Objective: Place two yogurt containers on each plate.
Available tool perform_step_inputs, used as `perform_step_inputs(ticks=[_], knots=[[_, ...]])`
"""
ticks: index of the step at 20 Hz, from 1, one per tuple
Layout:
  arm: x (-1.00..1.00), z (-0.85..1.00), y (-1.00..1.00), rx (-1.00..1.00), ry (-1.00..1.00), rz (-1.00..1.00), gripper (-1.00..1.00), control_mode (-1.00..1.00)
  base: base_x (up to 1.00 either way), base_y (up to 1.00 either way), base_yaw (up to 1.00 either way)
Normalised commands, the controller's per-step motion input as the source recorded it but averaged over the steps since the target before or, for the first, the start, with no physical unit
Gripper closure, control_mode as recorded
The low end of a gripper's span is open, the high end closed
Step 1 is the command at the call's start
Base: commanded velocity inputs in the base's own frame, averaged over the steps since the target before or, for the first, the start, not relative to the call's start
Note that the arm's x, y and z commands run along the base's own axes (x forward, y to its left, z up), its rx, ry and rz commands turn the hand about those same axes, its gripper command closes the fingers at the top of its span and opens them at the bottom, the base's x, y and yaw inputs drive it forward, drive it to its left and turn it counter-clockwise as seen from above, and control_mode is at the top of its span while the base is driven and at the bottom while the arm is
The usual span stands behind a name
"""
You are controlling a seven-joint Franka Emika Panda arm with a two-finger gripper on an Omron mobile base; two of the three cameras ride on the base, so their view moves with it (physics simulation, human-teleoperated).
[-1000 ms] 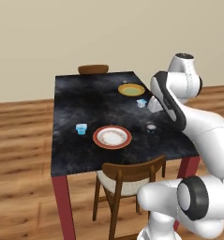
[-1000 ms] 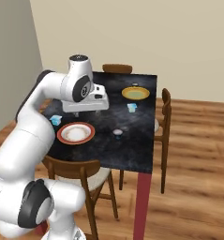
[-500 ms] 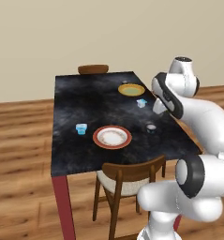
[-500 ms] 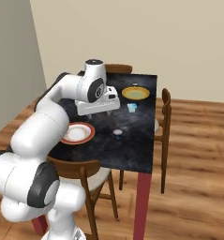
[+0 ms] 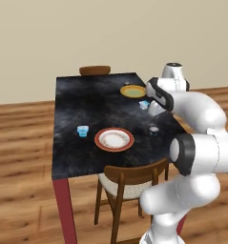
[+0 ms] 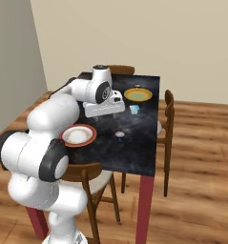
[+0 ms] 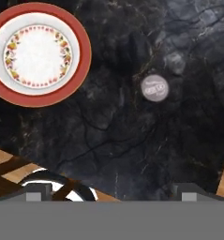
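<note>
Worktop in the left base view is dark marble: a white plate with a red-brown rim sits near its front edge, a blue cup just to its left, a yellow plate far back, a second blue cup between that plate and the arm, and a pale-topped round cup to the right of the white plate, apart from it. Both plates look bare. In the right base view the end effector hangs over the worktop's middle, above and behind the white plate, with the round cup near the front and the blue cup beside the yellow plate. The hand view looks straight down: white plate at upper left, round cup right of centre, standing free, and the end effector spread wide with nothing between its fingers. No cup seems placed yet, so the step in hand is likely the approach to a first pick. Next, the hand should centre over the round cup, descend around it, close, then carry it to the white plate.
</note>
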Motion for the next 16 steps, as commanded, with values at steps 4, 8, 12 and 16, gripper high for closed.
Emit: perform_step_inputs(ticks=[4,8,12,16], knots=[[0.53,-0.36,-0.10,0.00,0.19,-0.15,-1.00,-1.00,0.00,0.00,0.00],[0.51,-0.29,-0.25,0.06,0.22,-0.08,-1.00,-1.00,0.00,0.00,0.00],[0.52,-0.33,-0.25,0.05,0.18,-0.03,-1.00,-1.00,0.00,0.00,0.00],[0.54,-0.49,-0.03,0.00,0.07,0.00,-1.00,-1.00,0.00,0.00,0.00]])
